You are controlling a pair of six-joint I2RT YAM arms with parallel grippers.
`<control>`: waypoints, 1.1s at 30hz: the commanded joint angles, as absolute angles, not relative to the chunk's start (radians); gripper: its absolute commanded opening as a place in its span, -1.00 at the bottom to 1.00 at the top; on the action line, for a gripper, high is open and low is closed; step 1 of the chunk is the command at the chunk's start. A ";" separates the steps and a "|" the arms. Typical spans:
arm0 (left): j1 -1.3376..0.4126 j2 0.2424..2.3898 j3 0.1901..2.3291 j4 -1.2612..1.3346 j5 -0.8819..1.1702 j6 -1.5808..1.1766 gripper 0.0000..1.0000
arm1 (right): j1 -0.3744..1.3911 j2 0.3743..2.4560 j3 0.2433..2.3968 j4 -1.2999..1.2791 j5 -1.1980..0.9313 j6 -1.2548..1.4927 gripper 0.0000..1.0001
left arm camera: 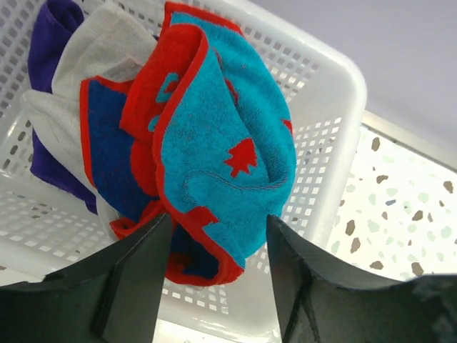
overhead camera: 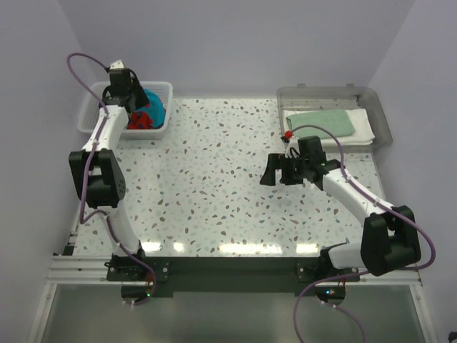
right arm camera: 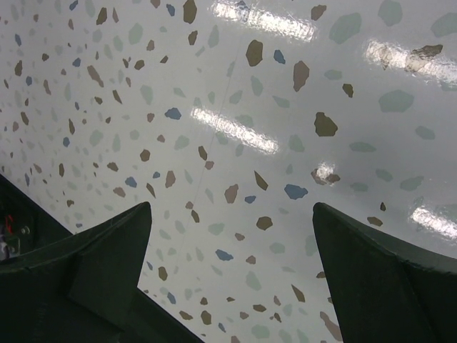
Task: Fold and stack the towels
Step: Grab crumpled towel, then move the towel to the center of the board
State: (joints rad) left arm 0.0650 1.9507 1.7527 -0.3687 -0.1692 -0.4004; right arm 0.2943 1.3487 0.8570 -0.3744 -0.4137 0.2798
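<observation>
Your left claw (left arm camera: 220, 218) is over the white slatted basket (left arm camera: 335, 93) at the far left corner of the table (right arm camera: 214, 86). Its jaws stand apart on either side of the lower fold of the turquoise-and-red towel (left arm camera: 214, 143). That towel is bunched up and lies inside the basket. Both jaws sit right against the cloth, but I cannot tell whether they are pinching it or only flanking it. Behind it in the basket lie a pale grey towel (left arm camera: 107, 36) and a dark purple towel (left arm camera: 53, 28), both crumpled. Your right claw (right arm camera: 232, 214) is released, its jaws wide apart over bare speckled table, grasping nothing. In the clear tray (overhead camera: 371, 96) at the far right, the mint green towel (overhead camera: 321, 120) lies folded on top of the folded white towel (overhead camera: 360, 128).
</observation>
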 commanded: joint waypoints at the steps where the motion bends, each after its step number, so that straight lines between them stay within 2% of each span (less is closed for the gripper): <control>1: 0.063 2.000 1.733 -0.402 -0.156 -0.437 0.18 | 0.296 1.316 0.845 -0.365 -0.423 0.276 0.97; 4: 0.063 2.040 1.741 -0.420 -0.158 -0.443 0.06 | 0.296 1.316 0.845 -0.367 -0.425 0.281 0.97; 7: 0.063 2.049 1.740 -0.426 -0.144 -0.442 -0.26 | 0.298 1.312 0.842 -0.365 -0.425 0.282 0.97; 8: 0.063 2.048 1.741 -0.425 -0.132 -0.440 -0.69 | 0.296 1.309 0.842 -0.367 -0.425 0.284 0.97; 9: 0.063 2.033 1.741 -0.423 -0.126 -0.440 -0.91 | 0.296 1.305 0.844 -0.368 -0.425 0.282 0.97; 10: 0.061 2.019 1.741 -0.417 -0.120 -0.437 -1.00 | 0.298 1.299 0.847 -0.370 -0.423 0.281 0.97; 17: 0.009 1.838 1.822 -0.419 -0.071 -0.396 -1.00 | 0.298 1.247 0.865 -0.393 -0.396 0.267 0.97; 24: -0.207 1.686 1.988 -0.472 0.029 -0.400 -1.00 | 0.296 1.146 0.922 -0.463 -0.301 0.227 0.97; 29: -0.354 1.493 1.812 -0.430 0.125 -0.440 -1.00 | 0.296 1.068 0.957 -0.486 -0.239 0.215 0.97; 32: -0.489 1.370 1.593 -0.399 0.153 -0.448 -0.94 | 0.296 1.020 0.957 -0.485 -0.230 0.230 0.97; 33: -0.564 1.339 1.450 -0.384 0.164 -0.459 -0.90 | 0.296 1.002 0.956 -0.492 -0.229 0.235 0.97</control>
